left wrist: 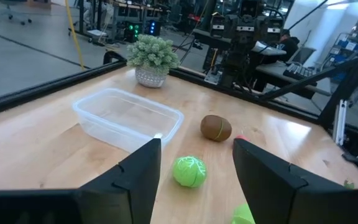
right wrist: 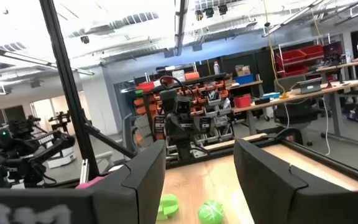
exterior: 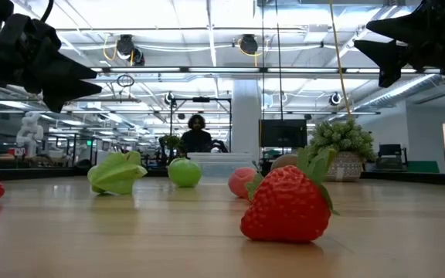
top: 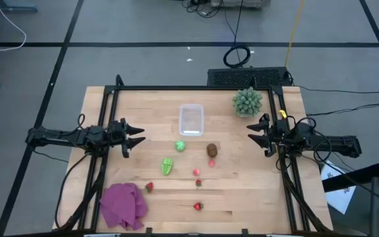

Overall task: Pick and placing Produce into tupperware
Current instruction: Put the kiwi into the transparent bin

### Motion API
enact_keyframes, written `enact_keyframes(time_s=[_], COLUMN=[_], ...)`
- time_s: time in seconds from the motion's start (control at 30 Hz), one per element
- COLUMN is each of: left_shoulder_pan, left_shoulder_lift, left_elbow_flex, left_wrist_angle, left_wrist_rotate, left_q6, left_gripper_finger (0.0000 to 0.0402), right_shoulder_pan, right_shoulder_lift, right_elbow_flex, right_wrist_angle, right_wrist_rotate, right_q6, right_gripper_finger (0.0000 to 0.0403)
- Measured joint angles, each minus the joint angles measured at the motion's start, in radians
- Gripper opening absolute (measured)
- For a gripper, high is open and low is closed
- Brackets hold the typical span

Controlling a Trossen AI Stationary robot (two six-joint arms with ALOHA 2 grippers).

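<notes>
Left claw (top: 139, 139) hovers spread and empty at the worktop's (top: 255, 191) left side; right claw (top: 253, 133) likewise at the right, spread, holding nothing. Tupperware (top: 191, 120) sits mid-worktop, apparently empty. Just in front of it: round green piece (top: 180, 146), leafy green piece (top: 167, 166), kiwi (top: 212, 150). Strawberries (top: 197, 206) are scattered toward the front edge, near the purple cloth (top: 122, 205).

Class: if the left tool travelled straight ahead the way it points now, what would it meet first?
Probably the round green piece, framed by the left tool. It may pass above; depth is unclear.
</notes>
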Motion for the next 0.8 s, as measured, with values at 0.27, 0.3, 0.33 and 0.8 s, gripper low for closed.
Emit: enact_keyframes(time_s=[0.27, 0.3, 0.33, 0.8], left_shoulder_pan=[0.000, 0.000, 0.000, -0.025], left_shoulder_lift=[0.001, 0.001, 0.001, 0.161], left_elbow_flex=[0.000, 0.003, 0.010, 0.666], left_wrist_angle=[0.092, 0.095, 0.091, -0.430], left_wrist_rotate=[0.000, 0.000, 0.000, 0.019], left_q6=[-0.002, -0.002, -0.002, 0.149], left_gripper_finger=[0.0205, 0.0205, 0.0205, 0.0205], right_shoulder_pan=[0.000, 0.000, 0.000, 0.018], right_shoulder_lift=[0.069, 0.102, 0.140, 0.882], right_elbow_flex=[0.054, 0.081, 0.115, 0.924], right_wrist_angle=[0.177, 0.153, 0.146, -0.190], right_wrist_rotate=[0.000, 0.001, 0.004, 0.180], right_q6=[-0.217, -0.247, -0.274, -0.624], right_gripper_finger=[0.0180, 0.0180, 0.0180, 0.0180])
